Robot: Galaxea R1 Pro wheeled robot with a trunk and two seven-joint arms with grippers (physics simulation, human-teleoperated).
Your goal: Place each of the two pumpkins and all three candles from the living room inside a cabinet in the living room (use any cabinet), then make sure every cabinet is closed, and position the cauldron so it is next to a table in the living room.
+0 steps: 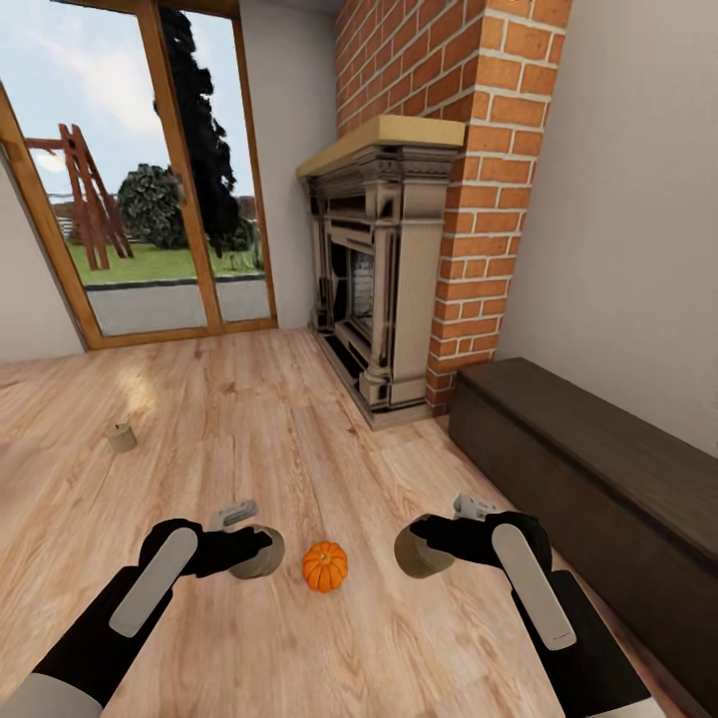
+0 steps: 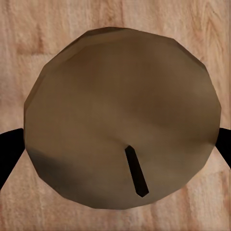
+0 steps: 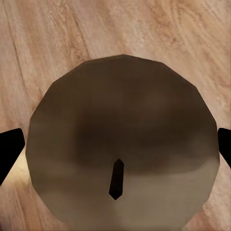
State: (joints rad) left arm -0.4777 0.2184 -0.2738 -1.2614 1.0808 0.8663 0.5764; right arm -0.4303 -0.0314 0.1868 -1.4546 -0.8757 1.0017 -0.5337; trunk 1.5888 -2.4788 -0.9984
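Note:
My left gripper (image 1: 247, 549) is shut on a cream-beige candle (image 1: 261, 558), low over the wood floor. In the left wrist view that candle's top and dark wick (image 2: 135, 171) sit between the black fingers (image 2: 6, 153). A second candle (image 1: 417, 554) is in my right gripper (image 1: 431, 546), which is shut on it; the right wrist view looks down on its top (image 3: 122, 139). A small orange pumpkin (image 1: 325, 566) rests on the floor between the two grippers. A third candle (image 1: 122, 436) stands on the floor further off to the left. The long dark-brown cabinet (image 1: 598, 469) runs along the right wall, its front panels closed.
An ornate beige-and-black fireplace (image 1: 384, 279) under a brick chimney (image 1: 469, 150) stands ahead, just left of the cabinet. Glazed wooden doors (image 1: 160, 179) fill the far left wall. Wood plank floor (image 1: 279, 419) stretches between me and them.

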